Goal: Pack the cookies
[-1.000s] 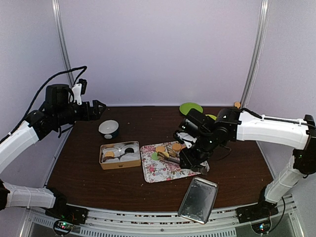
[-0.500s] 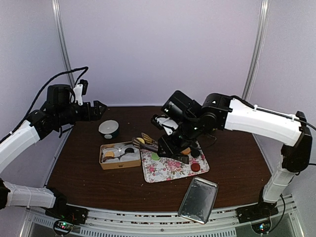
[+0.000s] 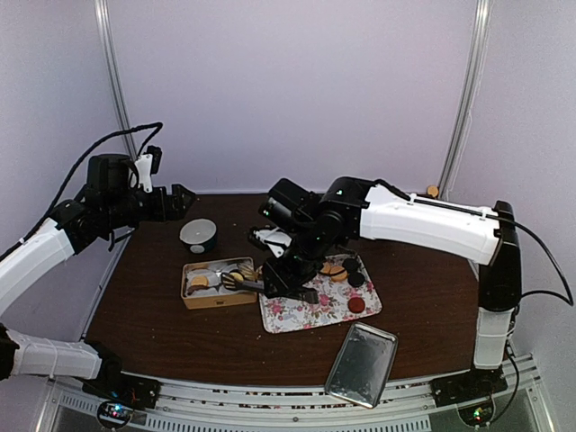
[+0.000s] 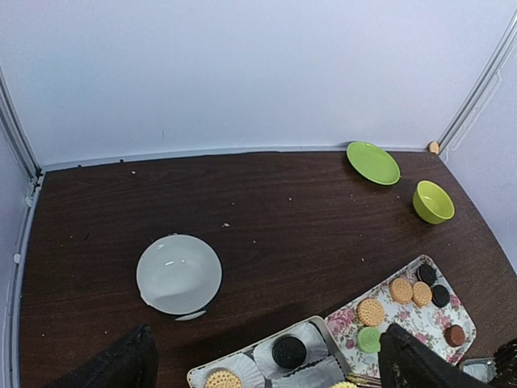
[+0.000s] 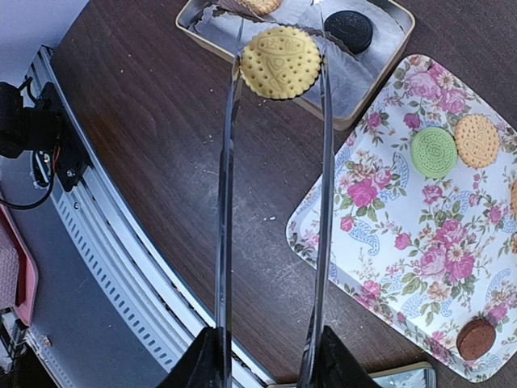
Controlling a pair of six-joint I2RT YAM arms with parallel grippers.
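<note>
The cookies are small flat round discs. The yellow cookie (image 5: pixel 280 62) has a wavy edge and a pattern of dots. It is pinched at its two sides between the tips of the tongs (image 5: pixel 226 202). The right gripper (image 5: pixel 268 360) is closed on the handle end of the tongs. The yellow cookie hangs over the box (image 5: pixel 408 32), near its rim. The box is lined with white paper cups. A black cookie (image 5: pixel 348 30) lies in one cup. On the floral tray (image 5: pixel 380 234) just beside the box lie a green cookie (image 5: pixel 435 152), an orange cookie (image 5: pixel 477 140) and a dark red cookie (image 5: pixel 475 338).

Only the top view shows both arms. There the left gripper (image 3: pixel 183 200) is held up at the left, well apart from the box, and a metal tray (image 3: pixel 362 364) lies near the front edge. The held cookie is too small to see well in this view.

The left wrist view shows the far part of the table: a white bowl (image 4: pixel 178 274), a green plate (image 4: pixel 373 162) and a yellow-green bowl (image 4: pixel 433 202). It also shows part of the floral tray, with three orange, two black, one green and one dark red cookie. The left fingers (image 4: pixel 121 368) stand wide apart and hold nothing.
</note>
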